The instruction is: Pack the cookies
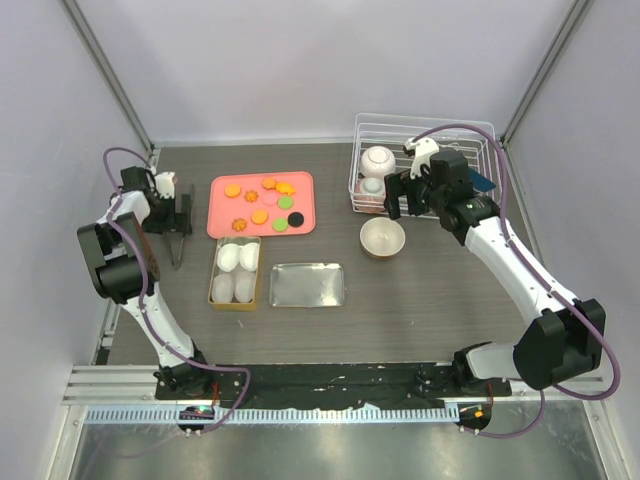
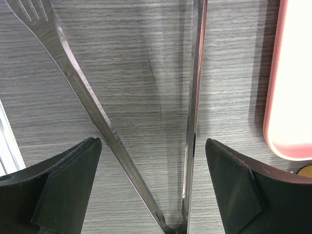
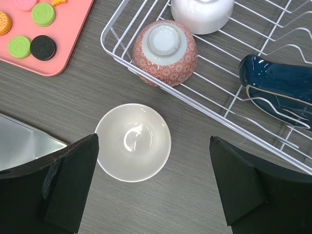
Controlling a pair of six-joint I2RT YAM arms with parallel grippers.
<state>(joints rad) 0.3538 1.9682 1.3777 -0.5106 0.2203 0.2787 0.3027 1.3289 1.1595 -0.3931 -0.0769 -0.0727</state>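
Jaws apart on both arms. From above: left gripper (image 1: 183, 212) over the tongs (image 1: 177, 250) at the worktop's left edge, right gripper (image 1: 398, 195) by the wire rack (image 1: 472, 132), cookies (image 1: 262, 208) on the pink tray (image 1: 305, 200) toward the far edge. Left wrist: jaws straddle the tongs. Right wrist: white bowl (image 3: 132, 142) below.

The top camera looks down over the whole table (image 1: 420, 320). The left wrist camera hovers close above tongs (image 2: 194, 97) left of the pink tray (image 1: 222, 208); the right wrist camera, higher, catches that tray's right corner.
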